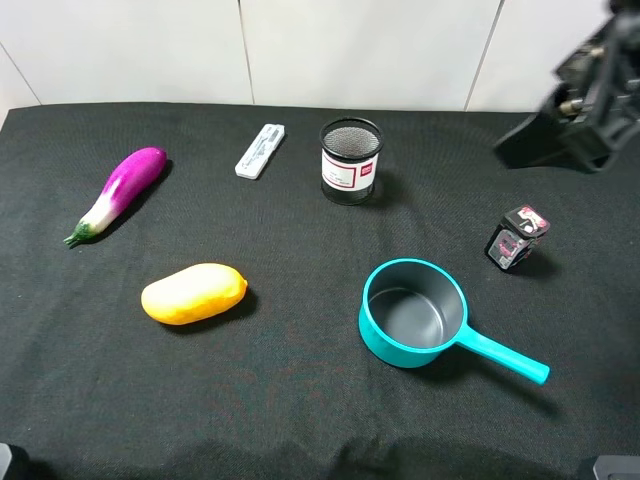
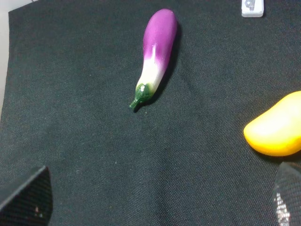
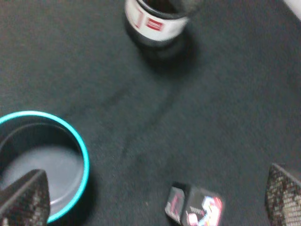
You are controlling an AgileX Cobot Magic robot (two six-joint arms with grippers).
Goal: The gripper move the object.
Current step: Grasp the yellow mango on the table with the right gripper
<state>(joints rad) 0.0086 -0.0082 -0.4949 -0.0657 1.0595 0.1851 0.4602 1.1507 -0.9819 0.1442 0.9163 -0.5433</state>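
Exterior high: mango not yet grasped

Mango [image 1: 194, 293] lies free on the surface [image 1: 300, 400], well left of the pan [image 1: 373, 338]. Left gripper [image 2: 157, 197] hovers near it, jaws spread and empty; right gripper [image 3: 154, 200] likewise spread. Step judged: approach. Next move calls for centring the left jaws over the mango, then descending. Pan empty; mesh cup [image 1: 350, 172] shows nothing inside.

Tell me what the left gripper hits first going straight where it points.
Likely bare black cloth; the eggplant lies farther ahead of the left gripper, the mango off-line. Depth is unclear.
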